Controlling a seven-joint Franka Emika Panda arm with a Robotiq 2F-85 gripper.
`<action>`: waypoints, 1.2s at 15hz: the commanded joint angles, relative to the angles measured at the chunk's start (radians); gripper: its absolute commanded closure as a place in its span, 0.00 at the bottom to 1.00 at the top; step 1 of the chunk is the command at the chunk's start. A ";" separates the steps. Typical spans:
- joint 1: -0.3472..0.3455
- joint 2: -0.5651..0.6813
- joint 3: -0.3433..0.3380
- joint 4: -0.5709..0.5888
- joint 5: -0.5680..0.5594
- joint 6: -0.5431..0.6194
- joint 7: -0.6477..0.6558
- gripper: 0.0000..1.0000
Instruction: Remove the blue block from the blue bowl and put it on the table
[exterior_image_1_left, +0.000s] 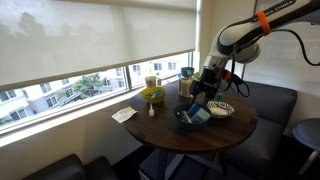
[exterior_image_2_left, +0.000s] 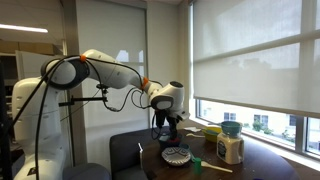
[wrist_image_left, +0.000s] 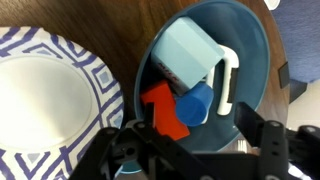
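Observation:
In the wrist view the dark blue bowl (wrist_image_left: 250, 40) holds a pale teal milk carton, a white handle, a red block (wrist_image_left: 162, 108) and the small blue block (wrist_image_left: 196, 103). The blue block lies between the red block and the white handle. My gripper (wrist_image_left: 190, 142) is open just above the bowl, its fingers on either side of the blue block and touching nothing. In an exterior view the gripper (exterior_image_1_left: 203, 96) hovers over the bowl (exterior_image_1_left: 190, 118) on the round brown table (exterior_image_1_left: 215, 137). The gripper also shows in an exterior view (exterior_image_2_left: 165, 128).
A blue-and-white patterned plate (wrist_image_left: 50, 90) sits right beside the bowl and also shows in both exterior views (exterior_image_1_left: 221, 108) (exterior_image_2_left: 177, 155). A yellow bowl (exterior_image_1_left: 153, 96), cups and a napkin (exterior_image_1_left: 124, 115) stand toward the window. A jar (exterior_image_2_left: 231, 148) stands on the table.

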 joint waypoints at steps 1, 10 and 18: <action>-0.004 0.032 0.012 0.034 0.020 -0.004 0.014 0.25; -0.004 -0.016 0.018 0.011 -0.013 0.033 0.025 0.90; -0.071 -0.260 0.004 -0.123 -0.123 0.223 0.153 0.90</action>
